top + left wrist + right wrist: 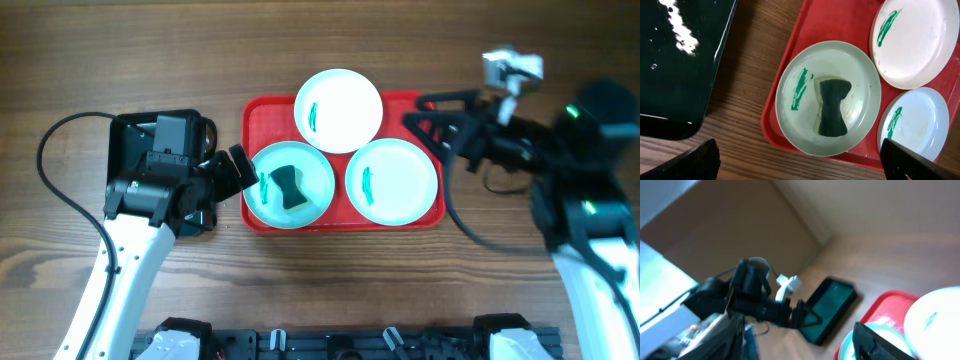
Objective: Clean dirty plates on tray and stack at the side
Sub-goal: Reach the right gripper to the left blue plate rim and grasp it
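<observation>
While sponge (831, 107) is lying in tray's (797, 45) 8 o'clock plate (860, 85), left gripper (800, 155) is being held wide; likely sponge is being targeted for grasping.

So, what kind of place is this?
Likely a robot lab bench, not a kitchen: a wooden table, a left arm and a right arm, and green-smeared plates on a red tray.

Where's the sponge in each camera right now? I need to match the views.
Overhead: the dark green sponge lies in the turquoise plate at the left end of the picture's tray.
Left wrist: the sponge is at frame centre, in the same plate.
Right wrist: not in view; the picture is blurred.
Shared landmark: the red tray, upper middle in the left wrist view, lower right in the right wrist view.
</observation>
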### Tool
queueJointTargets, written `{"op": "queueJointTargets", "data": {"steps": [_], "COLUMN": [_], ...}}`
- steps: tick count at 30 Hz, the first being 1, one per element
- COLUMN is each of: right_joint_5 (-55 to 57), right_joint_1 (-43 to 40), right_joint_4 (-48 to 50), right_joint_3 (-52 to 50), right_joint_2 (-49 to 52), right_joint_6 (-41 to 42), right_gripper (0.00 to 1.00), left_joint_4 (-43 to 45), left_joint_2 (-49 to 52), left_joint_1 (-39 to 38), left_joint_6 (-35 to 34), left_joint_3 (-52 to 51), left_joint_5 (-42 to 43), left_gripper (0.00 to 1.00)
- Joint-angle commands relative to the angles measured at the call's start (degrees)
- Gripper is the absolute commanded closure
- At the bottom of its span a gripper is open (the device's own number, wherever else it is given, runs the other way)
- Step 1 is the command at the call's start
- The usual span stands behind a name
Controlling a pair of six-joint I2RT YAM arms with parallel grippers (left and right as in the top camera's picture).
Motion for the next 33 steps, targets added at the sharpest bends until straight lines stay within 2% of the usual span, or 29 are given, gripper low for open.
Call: {"op": "queueJointTargets", "data": {"steps": [1,3,5,7,8,9,10,11,13,14,16,23,33], "right_joint_5": [14.45,33.42,48.78,51.12,49.29,47.08,44.46,44.52,48.30,49.03,48.63,48.94,52.50], "right_joint_1": [10.01,16.79,23.08,25.77,26.67,26.99,27.08,27.10,27.30,27.56,28.06,28.65,28.79], "right_joint_4": [-6.21,-17.70,-33.55,-41.09,-41.03,-40.00,-35.52,-33.24,-31.89,-32.24,-33.27,-34.34,-33.81], "right_joint_3": [2.75,7.41,17.62,26.12,28.70,29.38,29.33,29.09,28.72,28.57,28.15,28.04,24.52], "right_joint_2": [5.99,11.13,21.35,30.01,33.42,35.08,37.09,38.38,41.88,44.30,48.98,56.68,57.57], "right_joint_6": [-0.09,-1.70,-3.26,-6.54,-7.19,-7.23,-7.13,-6.84,-7.23,-7.32,-7.37,-10.29,-12.15], "right_gripper": [0.22,0.21,0.21,0.21,0.25,0.42,0.69,0.78,0.54,0.54,0.67,0.68,0.69], "left_joint_4": [-0.09,-0.09,-0.09,-0.07,-0.07,-0.07,-0.09,-0.09,-0.11,-0.15,-0.28,-0.26,-0.22], "left_joint_2": [0.02,0.02,0.02,0.02,0.02,0.02,0.02,0.02,0.02,0.02,0.02,0.52,1.51], "left_joint_1": [0.26,0.26,0.26,0.26,0.26,0.26,0.26,0.26,0.26,0.26,0.26,0.26,0.26], "left_joint_6": [0.04,0.07,0.04,0.04,0.04,0.04,0.04,0.04,0.04,0.04,0.04,0.04,0.04], "left_joint_3": [0.26,0.26,0.26,0.26,0.26,0.26,0.26,0.26,0.26,0.26,0.26,0.26,0.07], "left_joint_5": [-0.57,-0.57,-0.57,-0.57,-0.57,-0.57,-0.57,-0.57,-0.57,-0.55,-0.57,-0.57,-0.50], "left_gripper": [0.00,0.00,0.00,0.00,0.00,0.00,0.00,0.00,0.00,0.00,0.00,0.00,0.00]}}
